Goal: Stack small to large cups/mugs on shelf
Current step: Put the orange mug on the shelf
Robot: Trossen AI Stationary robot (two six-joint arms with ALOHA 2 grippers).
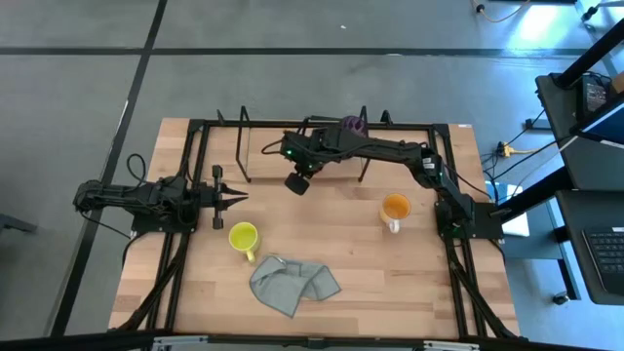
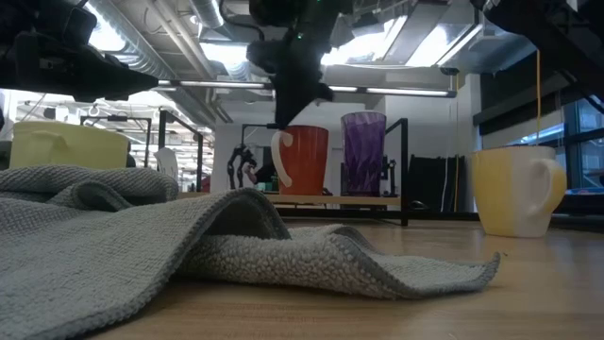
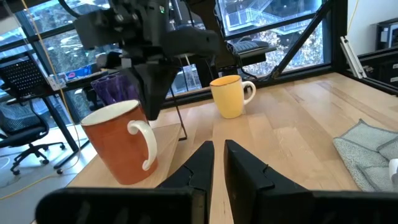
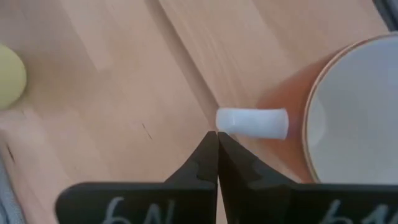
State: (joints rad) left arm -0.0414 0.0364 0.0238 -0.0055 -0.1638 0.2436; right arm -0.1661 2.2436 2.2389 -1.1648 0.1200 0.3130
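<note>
The right gripper (image 4: 216, 144), fingers pressed together and empty, is poised just beside the white handle (image 4: 252, 122) of the orange-walled mug (image 3: 121, 144), which stands by the purple tumbler (image 2: 363, 153) on the shelf (image 1: 239, 146).

Only one marking is partly legible: white characters on the dark body of the right gripper (image 4: 217, 138), cut off by the lower frame edge in the right wrist view. They resemble "6" and "N" but cannot be read with certainty. No other text, label, brand or number is readable.
</note>
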